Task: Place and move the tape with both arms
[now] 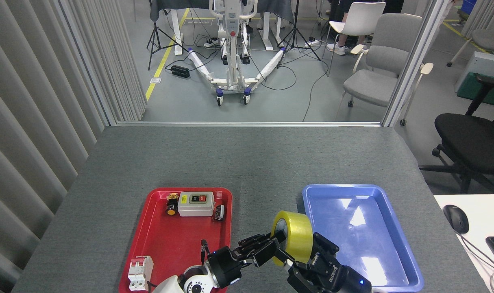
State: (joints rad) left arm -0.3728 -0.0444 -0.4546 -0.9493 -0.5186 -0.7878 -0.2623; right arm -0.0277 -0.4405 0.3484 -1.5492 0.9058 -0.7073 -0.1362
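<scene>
Between both end effectors (289, 254): tape (294, 237).

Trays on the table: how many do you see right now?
2. The red plastic tray lies at front left, holding small electrical parts. The blue plastic tray lies at front right, with nothing visible inside; the right gripper covers its near-left corner.

A robotics lab or test bay. Beyond the grey felt-covered table (247, 158) stand a wheeled lift frame (231, 61), tripods (159, 34), floor cables (307, 87), yellow floor tape (165, 55) and office chairs (377, 65).
</scene>
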